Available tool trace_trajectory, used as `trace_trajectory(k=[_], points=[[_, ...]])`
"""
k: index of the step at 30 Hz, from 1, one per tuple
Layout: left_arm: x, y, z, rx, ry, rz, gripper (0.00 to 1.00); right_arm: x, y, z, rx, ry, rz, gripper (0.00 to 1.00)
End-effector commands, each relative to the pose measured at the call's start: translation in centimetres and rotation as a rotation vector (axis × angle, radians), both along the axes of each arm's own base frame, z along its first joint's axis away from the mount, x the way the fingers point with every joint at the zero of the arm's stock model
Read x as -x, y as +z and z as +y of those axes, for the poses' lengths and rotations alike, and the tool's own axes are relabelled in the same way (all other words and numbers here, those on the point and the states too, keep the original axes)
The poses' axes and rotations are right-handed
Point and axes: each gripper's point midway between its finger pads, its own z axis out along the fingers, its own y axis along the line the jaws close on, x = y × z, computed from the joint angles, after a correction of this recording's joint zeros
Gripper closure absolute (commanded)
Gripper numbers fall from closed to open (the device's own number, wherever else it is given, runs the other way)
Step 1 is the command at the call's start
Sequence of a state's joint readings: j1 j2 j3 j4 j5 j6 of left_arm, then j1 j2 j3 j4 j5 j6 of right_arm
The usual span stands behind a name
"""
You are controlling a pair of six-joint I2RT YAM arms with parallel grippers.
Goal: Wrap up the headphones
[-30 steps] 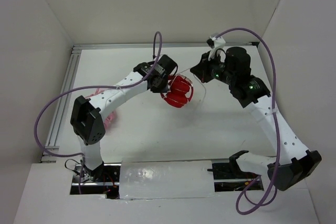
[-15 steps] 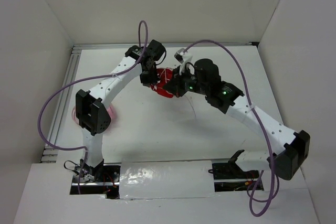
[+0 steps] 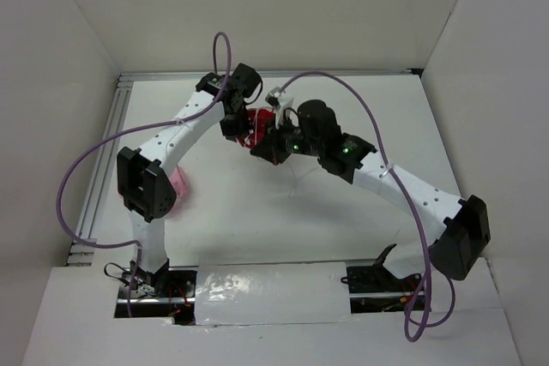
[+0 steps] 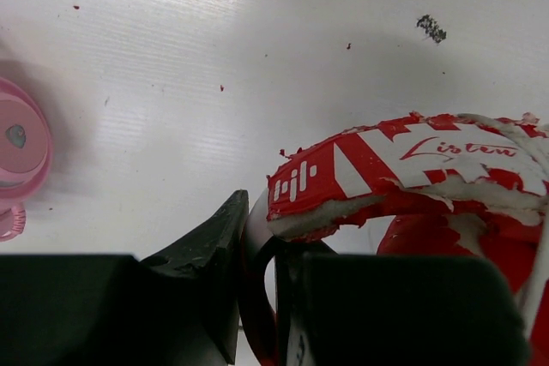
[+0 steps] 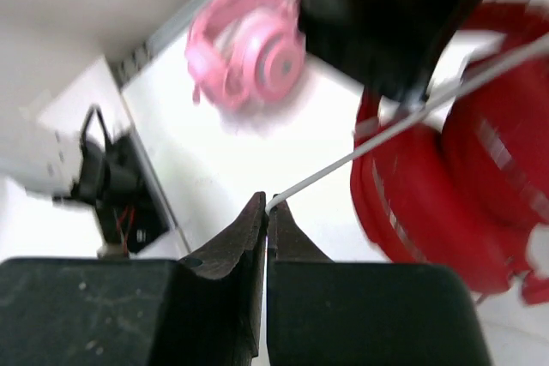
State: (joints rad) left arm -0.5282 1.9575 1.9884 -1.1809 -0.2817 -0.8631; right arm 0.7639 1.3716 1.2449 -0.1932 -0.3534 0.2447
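Observation:
The red headphones [image 3: 261, 121] are held up at the back middle of the table, between the two arms. My left gripper [image 4: 257, 237] is shut on the headphones' headband [image 4: 377, 169], which is red with white print and worn padding. My right gripper [image 5: 268, 205] is shut on the thin white cable [image 5: 403, 122], which runs taut from its tips up to the red cups [image 5: 463, 186]. In the top view the right gripper [image 3: 268, 145] sits just in front of the headphones and the left gripper [image 3: 237, 123] just to their left.
Pale pink headphones [image 3: 178, 184] lie on the table by the left arm's lower link; they show also in the right wrist view [image 5: 249, 49] and at the left wrist view's edge [image 4: 21, 152]. White walls enclose the table on three sides.
Both arms have swung left, carrying the red headphones with them. The right gripper has come in close to the headphones with the cable.

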Motion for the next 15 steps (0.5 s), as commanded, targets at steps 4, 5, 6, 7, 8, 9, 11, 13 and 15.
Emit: trace_trajectory(k=[4, 5, 6, 7, 8, 9, 11, 13, 15], points=[[-3.0, 4.7, 0.5, 0.167, 0.103, -0.200, 1.00, 8.9, 0.4, 2.0, -0.147, 0.355, -0.050, 1.00], [-2.9, 5.2, 0.2, 0.191, 0.100, -0.207, 1.00, 9.1, -0.7, 2.4, -0.145, 0.364, -0.049, 0.98], [-2.7, 5.1, 0.2, 0.203, 0.100, -0.205, 1.00, 9.0, -1.3, 2.6, -0.141, 0.367, -0.043, 0.97], [-2.5, 6.4, -0.1, 0.238, 0.089, -0.238, 1.00, 8.7, -2.3, 3.0, -0.135, 0.363, -0.047, 0.96], [-2.6, 6.5, -0.2, 0.245, 0.091, -0.246, 1.00, 8.4, -2.9, 3.2, -0.132, 0.355, -0.048, 0.96], [-2.3, 6.6, -0.3, 0.257, 0.083, -0.246, 1.00, 8.4, -3.2, 3.4, -0.135, 0.365, -0.053, 0.95], [-2.0, 7.7, -0.1, 0.278, 0.095, -0.277, 1.00, 8.2, -4.2, 3.8, -0.139, 0.374, -0.078, 0.93], [-1.7, 8.8, 0.1, 0.294, 0.113, -0.299, 1.00, 7.6, -5.2, 4.1, -0.135, 0.349, -0.121, 0.85], [-1.2, 9.7, 0.2, 0.311, 0.107, -0.318, 1.00, 7.8, -5.9, 4.3, -0.125, 0.338, -0.149, 0.79]])
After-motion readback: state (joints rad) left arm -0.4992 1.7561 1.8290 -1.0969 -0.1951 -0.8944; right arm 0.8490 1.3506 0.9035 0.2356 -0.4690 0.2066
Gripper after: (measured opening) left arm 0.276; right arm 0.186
